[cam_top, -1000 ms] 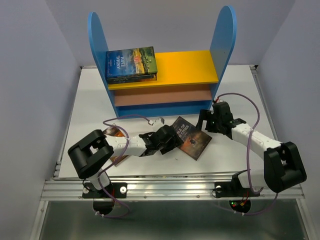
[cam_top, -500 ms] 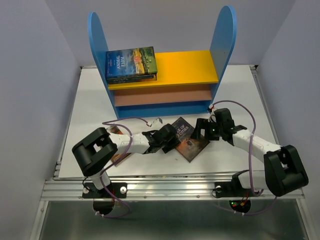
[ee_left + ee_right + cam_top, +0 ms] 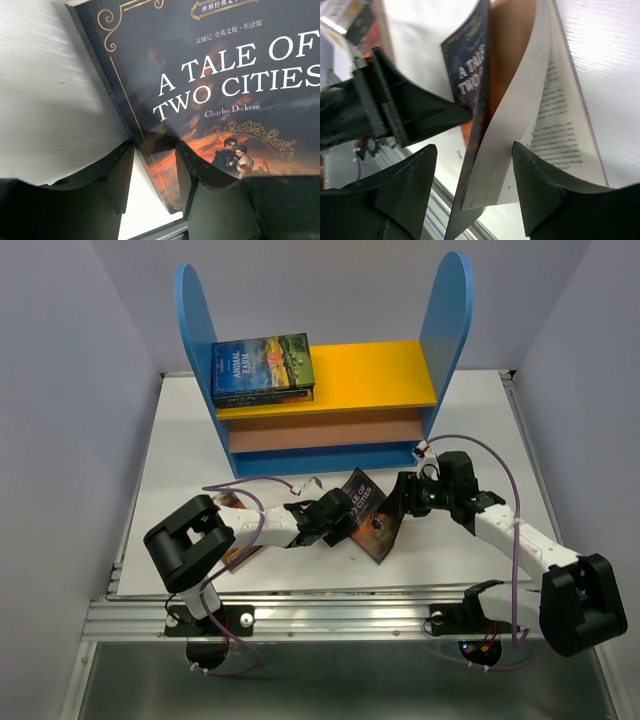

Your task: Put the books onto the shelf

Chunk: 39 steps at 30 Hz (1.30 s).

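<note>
Left gripper (image 3: 154, 146), jaws part-spread, straddles the spine corner of the dark "A Tale of Two Cities" book (image 3: 225, 75). That book stands tilted on the desk (image 3: 50, 100), in front of the shelf (image 3: 370, 370). Whether the left gripper actually clamps the book is unclear from this angle. Right gripper (image 3: 474, 149), jaws spread wide, brackets the opposite edge, where cover and pages fan apart. You appear to brace the spine with one arm so the other can gather the loose leaves. A stack of books (image 3: 262, 368) lies on the shelf's left end.
</note>
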{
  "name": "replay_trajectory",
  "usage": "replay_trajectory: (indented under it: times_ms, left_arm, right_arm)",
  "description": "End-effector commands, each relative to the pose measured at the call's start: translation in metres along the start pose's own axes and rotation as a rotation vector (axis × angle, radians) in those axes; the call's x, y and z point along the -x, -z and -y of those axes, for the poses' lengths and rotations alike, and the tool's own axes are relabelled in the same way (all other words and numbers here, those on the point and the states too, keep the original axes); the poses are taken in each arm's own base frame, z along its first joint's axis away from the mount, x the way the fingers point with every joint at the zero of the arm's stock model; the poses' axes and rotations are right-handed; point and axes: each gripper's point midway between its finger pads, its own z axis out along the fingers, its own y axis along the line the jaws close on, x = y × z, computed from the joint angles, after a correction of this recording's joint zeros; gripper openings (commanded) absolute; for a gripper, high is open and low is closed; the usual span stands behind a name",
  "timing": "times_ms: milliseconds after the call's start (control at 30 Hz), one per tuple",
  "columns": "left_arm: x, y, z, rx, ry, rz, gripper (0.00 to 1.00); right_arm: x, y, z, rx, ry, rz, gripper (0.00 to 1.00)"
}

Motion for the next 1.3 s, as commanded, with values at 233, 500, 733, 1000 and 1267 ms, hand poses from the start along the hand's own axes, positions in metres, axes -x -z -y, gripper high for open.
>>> replay_trajectory:
  times_ms: [233,500,733,1000,1267]
  left_arm:
    - [0.002,0.005,-0.017,0.042,-0.025,0.013,0.51]
    - [0.004,0.056,0.018,-0.171,-0.194,0.041,0.95]
    - [0.003,0.093,0.023,-0.390,-0.402,0.065,0.99]
    - [0.003,0.173,0.083,-0.663,-0.986,0.300,0.99]
    - [0.025,0.238,0.128,-0.829,-1.605,0.658,0.99]
  right_arm:
    - [-0.007,0.011,0.037,-0.257,-0.032,-0.021,0.15]
    - [0.028,0.024,-0.004,-0.154,-0.064,0.085,0.01]
    - [0.049,0.040,-0.061,0.037,-0.115,0.102,0.01]
    - [0.046,0.036,-0.067,0.104,-0.207,0.024,0.01]
    - [0.066,0.047,-0.072,0.141,-0.269,0.052,0.01]
